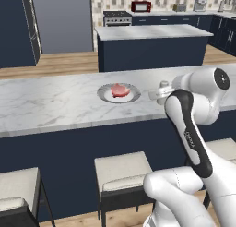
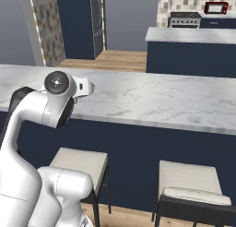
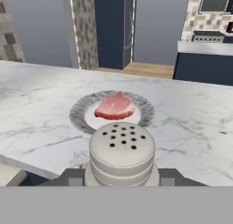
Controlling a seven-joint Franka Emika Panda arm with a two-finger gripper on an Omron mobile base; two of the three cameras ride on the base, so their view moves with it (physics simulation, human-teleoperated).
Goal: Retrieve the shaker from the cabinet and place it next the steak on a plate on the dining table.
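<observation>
In the hand view the grey-beige shaker (image 3: 122, 150) with its holed, rounded cap stands upright right in front of the camera. My gripper (image 3: 122, 176) is shut on it, with dark finger parts showing on both sides of its base. Just beyond it the light-grey plate (image 3: 82, 114) lies on the marble dining table (image 3: 36, 109) and carries the reddish-pink steak (image 3: 114, 107). From the left base view the plate (image 1: 103, 95) with the steak (image 1: 120, 90) sits mid-table, and my hand (image 1: 160, 89) hovers just right of it. The right base view has the hand (image 2: 84, 87) over the table (image 2: 161, 101).
Pale-cushioned stools (image 1: 122, 173) (image 2: 80, 164) (image 2: 191, 180) stand against the table's near side below my arm. Beyond the table stands a navy island (image 1: 152, 37) with a pale top. A stove (image 1: 117, 17) and a red microwave (image 1: 140, 7) line the back wall.
</observation>
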